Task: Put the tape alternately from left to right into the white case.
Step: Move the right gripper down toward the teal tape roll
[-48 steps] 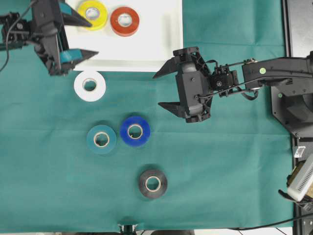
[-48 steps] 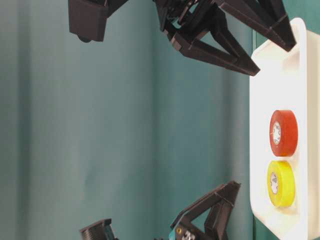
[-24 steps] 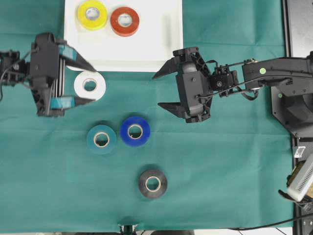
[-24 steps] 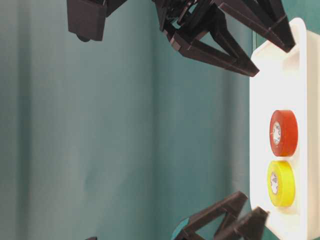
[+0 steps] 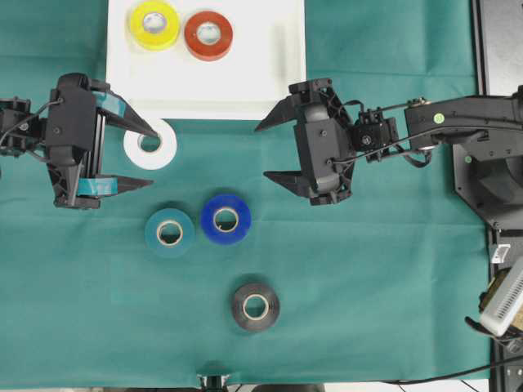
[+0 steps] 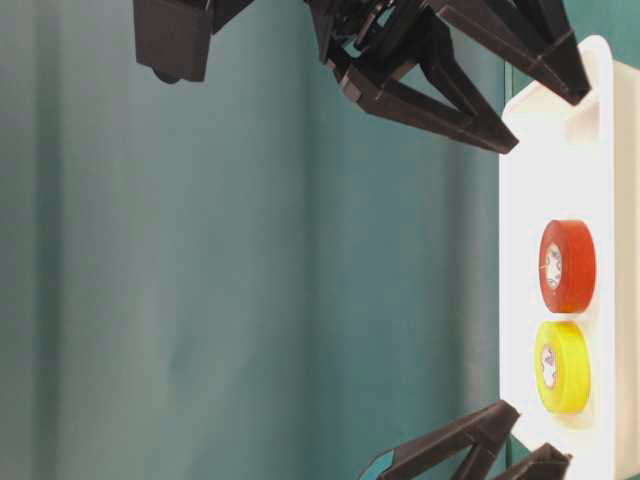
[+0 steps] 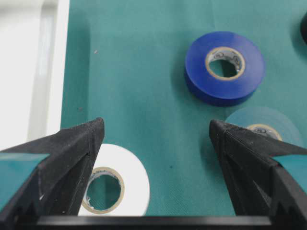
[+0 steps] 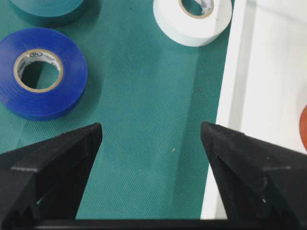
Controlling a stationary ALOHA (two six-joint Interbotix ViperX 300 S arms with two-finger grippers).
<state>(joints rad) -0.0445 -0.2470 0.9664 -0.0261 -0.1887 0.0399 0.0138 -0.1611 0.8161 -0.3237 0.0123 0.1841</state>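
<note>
The white case [image 5: 245,82] lies at the far edge with the yellow tape [image 5: 154,24] and the red-orange tape [image 5: 207,34] inside. On the cloth lie white tape [image 5: 167,147], teal tape [image 5: 169,233], blue tape [image 5: 225,219] and black tape [image 5: 255,306]. My left gripper [image 5: 154,157] is open over the white tape [image 7: 129,177], and one finger covers its edge on the case's side. My right gripper [image 5: 262,151] hangs open and empty beside the case's near right corner, apart from every roll.
Green cloth covers the table. In the right wrist view the case's rim [image 8: 230,96] runs past one finger of the right gripper [image 8: 151,128]. Blue tape [image 7: 224,67] and teal tape [image 7: 261,120] lie on the near side of the left gripper [image 7: 156,125].
My left gripper has come away from the case's near left corner and now stands over the white tape, still open. The right arm and all rolls have stayed put.
</note>
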